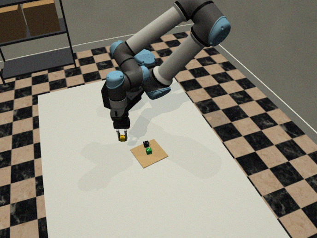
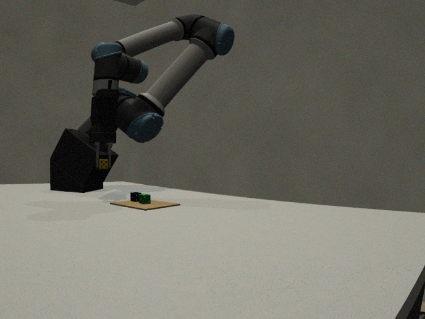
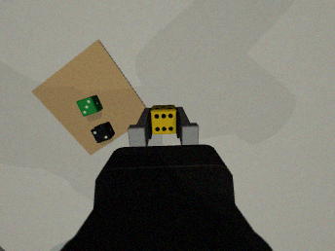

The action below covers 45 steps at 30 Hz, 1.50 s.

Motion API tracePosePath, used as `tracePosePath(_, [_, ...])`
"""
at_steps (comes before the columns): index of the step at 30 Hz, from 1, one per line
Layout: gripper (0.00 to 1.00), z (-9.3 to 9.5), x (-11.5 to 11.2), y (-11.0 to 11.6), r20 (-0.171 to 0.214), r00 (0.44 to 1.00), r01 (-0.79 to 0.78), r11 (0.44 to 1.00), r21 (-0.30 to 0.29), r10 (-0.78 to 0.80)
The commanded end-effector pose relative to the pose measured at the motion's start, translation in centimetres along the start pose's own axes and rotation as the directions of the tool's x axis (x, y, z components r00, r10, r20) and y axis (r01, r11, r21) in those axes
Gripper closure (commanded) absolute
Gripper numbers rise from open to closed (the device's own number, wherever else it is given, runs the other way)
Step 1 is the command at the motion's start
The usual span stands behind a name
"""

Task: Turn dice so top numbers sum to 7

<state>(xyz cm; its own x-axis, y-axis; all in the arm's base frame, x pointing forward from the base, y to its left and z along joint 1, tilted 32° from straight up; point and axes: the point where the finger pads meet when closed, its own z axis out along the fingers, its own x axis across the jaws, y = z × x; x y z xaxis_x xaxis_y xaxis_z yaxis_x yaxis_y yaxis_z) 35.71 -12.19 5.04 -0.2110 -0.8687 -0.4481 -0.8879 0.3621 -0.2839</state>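
Note:
My gripper [image 1: 122, 137] [image 2: 103, 163] [image 3: 164, 117] is shut on a yellow die [image 1: 122, 138] [image 2: 103, 164] [image 3: 163, 121] and holds it well above the table, off the mat's edge. The wrist view shows six black pips on the die's face toward the camera. The tan mat [image 1: 155, 157] [image 2: 161, 205] [image 3: 73, 78] lies flat on the white table. On it sit a green die [image 1: 148, 151] [image 2: 144, 198] [image 3: 88, 105] with three white pips on top and, right beside it, a black die [image 1: 146, 144] [image 2: 134, 196] [image 3: 102, 131] with two pips on top.
The white table [image 1: 127, 205] [image 2: 240, 257] carries the arm's black base block [image 2: 73, 166] at the far side. A dark metal shelf with brown boxes [image 1: 33, 25] stands on the checkered floor beyond the table's back left corner.

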Motion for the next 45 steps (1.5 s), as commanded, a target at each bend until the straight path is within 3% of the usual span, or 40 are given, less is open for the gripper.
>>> tracePosePath(1, [0.51,-0.2,0.0,0.0,0.000,1.000,0.000,1.000,0.000,0.000])
tracePosePath(26, [0.51,-0.2,-0.2,-0.1,-0.001,1.000,-0.019,1.000,-0.002,0.019])
tracePosePath(45, [0.51,0.2,-1.6,-0.6,-0.015,0.983,-0.185,0.983,-0.011,0.185])
